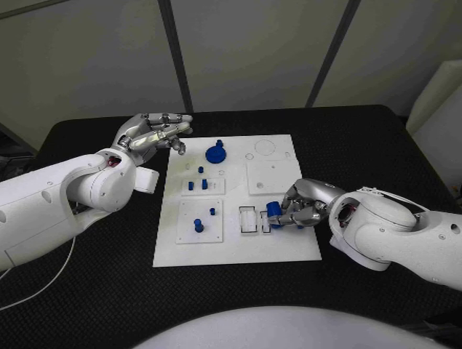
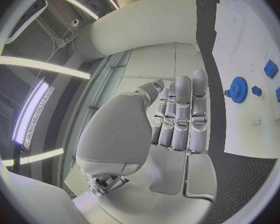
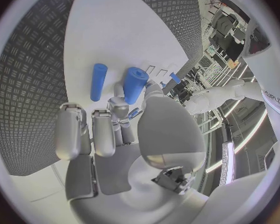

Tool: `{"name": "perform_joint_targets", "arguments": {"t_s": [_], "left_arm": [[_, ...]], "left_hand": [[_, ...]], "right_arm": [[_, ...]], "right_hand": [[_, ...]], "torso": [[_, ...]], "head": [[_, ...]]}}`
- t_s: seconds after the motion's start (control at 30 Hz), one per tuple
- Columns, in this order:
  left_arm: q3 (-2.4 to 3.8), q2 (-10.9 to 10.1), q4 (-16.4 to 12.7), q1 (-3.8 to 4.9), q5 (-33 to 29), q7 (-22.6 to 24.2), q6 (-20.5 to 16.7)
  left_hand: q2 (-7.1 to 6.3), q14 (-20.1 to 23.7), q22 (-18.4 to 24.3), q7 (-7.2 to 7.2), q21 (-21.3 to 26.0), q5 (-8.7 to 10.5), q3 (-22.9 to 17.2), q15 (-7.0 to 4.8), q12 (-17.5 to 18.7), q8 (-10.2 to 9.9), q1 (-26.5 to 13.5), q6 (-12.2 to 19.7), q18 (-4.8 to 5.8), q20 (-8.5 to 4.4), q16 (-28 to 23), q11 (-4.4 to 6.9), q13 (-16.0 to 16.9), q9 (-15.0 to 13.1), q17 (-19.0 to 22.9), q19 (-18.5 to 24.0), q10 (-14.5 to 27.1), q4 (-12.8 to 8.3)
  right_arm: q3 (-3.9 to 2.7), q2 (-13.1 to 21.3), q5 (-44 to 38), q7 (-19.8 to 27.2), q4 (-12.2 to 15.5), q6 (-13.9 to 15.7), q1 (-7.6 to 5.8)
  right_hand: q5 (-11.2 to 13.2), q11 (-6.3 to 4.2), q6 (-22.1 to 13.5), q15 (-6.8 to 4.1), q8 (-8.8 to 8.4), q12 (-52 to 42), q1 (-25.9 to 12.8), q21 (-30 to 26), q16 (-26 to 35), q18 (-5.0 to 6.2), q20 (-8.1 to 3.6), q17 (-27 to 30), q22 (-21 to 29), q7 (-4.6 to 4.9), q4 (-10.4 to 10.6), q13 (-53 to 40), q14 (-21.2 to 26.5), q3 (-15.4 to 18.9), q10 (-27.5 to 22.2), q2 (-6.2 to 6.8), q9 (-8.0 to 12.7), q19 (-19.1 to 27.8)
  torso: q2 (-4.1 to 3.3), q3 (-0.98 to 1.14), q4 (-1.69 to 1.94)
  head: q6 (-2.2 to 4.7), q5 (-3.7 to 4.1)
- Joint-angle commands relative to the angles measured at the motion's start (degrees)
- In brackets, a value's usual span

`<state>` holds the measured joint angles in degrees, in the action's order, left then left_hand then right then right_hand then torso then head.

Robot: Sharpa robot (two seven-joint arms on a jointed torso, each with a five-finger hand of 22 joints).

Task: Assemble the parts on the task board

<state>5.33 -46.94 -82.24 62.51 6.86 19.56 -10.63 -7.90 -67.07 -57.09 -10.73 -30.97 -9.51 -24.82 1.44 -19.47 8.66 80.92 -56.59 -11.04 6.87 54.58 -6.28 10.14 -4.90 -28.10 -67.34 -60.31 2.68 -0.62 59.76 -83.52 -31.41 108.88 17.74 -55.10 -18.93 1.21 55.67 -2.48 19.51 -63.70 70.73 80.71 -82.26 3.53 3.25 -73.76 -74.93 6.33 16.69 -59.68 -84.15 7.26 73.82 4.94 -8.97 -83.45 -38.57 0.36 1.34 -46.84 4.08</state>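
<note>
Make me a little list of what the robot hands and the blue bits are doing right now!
board: white plate in the middle of the black table
left hand: raised over the board's far left corner, holding nothing
right hand: at the board's right edge, holding a blue cylinder
second cylinder: lying on the board beside the held one
gear: blue gear lying flat near the board's far edge
pegs: small blue pegs standing on the left side
</note>
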Motion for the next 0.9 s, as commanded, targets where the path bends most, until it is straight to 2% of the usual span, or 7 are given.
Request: {"name": "perform_joint_targets", "arguments": {"t_s": [0.03,0.13,0.27,0.57,0.9], "left_arm": [[0.03,-0.06,-0.2,0.07,-0.1,0.14,0.75],[0.03,-0.15,-0.23,0.07,-0.1,0.13,0.72],[0.03,-0.21,-0.27,0.07,-0.1,0.11,0.74],[0.03,-0.1,-0.21,0.05,-0.1,0.09,0.83],[0.03,0.02,-0.12,0.03,-0.1,0.07,0.85]], "left_hand": [[0.32,0.41,0.09,-0.09,0.35,-0.33,0.29,0.07,-0.32,0.2,0.04,0.38,0.58,0.1,-0.2,0.0,0.05,0.05,0.05,0.33,0.23,-0.02],[0.32,0.41,0.09,-0.09,0.35,-0.33,0.29,0.07,-0.32,0.2,0.04,0.38,0.58,0.1,-0.2,0.0,0.05,0.05,0.05,0.33,0.23,-0.02],[0.32,0.42,0.09,-0.09,0.36,-0.33,0.3,0.07,-0.33,0.21,0.04,0.4,0.58,0.1,-0.2,-0.01,0.05,0.05,0.06,0.33,0.25,-0.02],[0.32,0.44,0.1,-0.1,0.37,-0.33,0.31,0.07,-0.37,0.22,0.06,0.44,0.58,0.1,-0.19,-0.01,0.06,0.07,0.08,0.33,0.3,-0.06],[0.32,0.44,0.1,-0.1,0.37,-0.33,0.31,0.07,-0.37,0.22,0.06,0.44,0.58,0.1,-0.19,-0.01,0.06,0.07,0.08,0.33,0.3,-0.06]], "right_arm": [[0.41,-0.39,-1.37,-1.16,-0.65,-1.19,0.66],[0.41,-0.47,-1.69,-1.24,-0.59,-0.59,0.8],[0.41,-0.22,-1.93,-1.44,-0.07,1.27,0.88],[0.38,1.31,1.88,-1.58,2.42,7.48,0.91],[0.32,2.72,7.09,0.11,5.5,12.93,0.87]], "right_hand": [[0.26,-0.05,0.0,-0.46,0.24,-0.56,0.96,0.46,-0.4,-0.47,-0.03,-0.16,-1.73,-0.57,-0.17,-0.65,-3.06,0.38,0.57,-0.91,-0.06,-0.44],[-0.39,-0.2,0.22,-0.59,0.81,-1.1,2.34,0.65,-0.54,-0.52,-0.14,-0.48,-2.0,-0.72,-0.38,-1.58,-3.1,0.34,0.96,-1.55,-0.33,-0.53],[-2.46,-0.44,0.67,-0.79,1.57,-1.94,4.18,0.87,-0.75,-0.59,-0.31,-0.96,-2.33,-0.96,-0.6,-2.95,-3.18,0.26,1.67,-2.38,-0.76,-0.66],[-7.69,-0.75,0.94,-1.06,2.25,-2.75,7.21,1.22,-1.02,-0.69,-0.59,-1.62,-2.83,-1.22,-1.09,-4.73,-3.27,0.25,2.52,-3.12,-1.34,-0.85],[-8.76,-0.82,1.28,-1.11,2.43,-2.93,7.01,1.4,-1.24,-0.74,-0.64,-2.12,-3.1,-1.32,-0.51,-5.24,-3.36,0.62,2.88,-3.45,-1.54,-0.97]], "torso": [[0.06,-0.05,0.1],[0.04,0.02,-0.03],[0.05,0.04,-0.17],[0.1,0.03,-0.03],[0.09,-0.03,-0.05]], "head": [[-0.07,-0.07],[-0.05,-0.22],[0.05,-0.3],[0.23,-0.14],[0.43,-0.21]]}}
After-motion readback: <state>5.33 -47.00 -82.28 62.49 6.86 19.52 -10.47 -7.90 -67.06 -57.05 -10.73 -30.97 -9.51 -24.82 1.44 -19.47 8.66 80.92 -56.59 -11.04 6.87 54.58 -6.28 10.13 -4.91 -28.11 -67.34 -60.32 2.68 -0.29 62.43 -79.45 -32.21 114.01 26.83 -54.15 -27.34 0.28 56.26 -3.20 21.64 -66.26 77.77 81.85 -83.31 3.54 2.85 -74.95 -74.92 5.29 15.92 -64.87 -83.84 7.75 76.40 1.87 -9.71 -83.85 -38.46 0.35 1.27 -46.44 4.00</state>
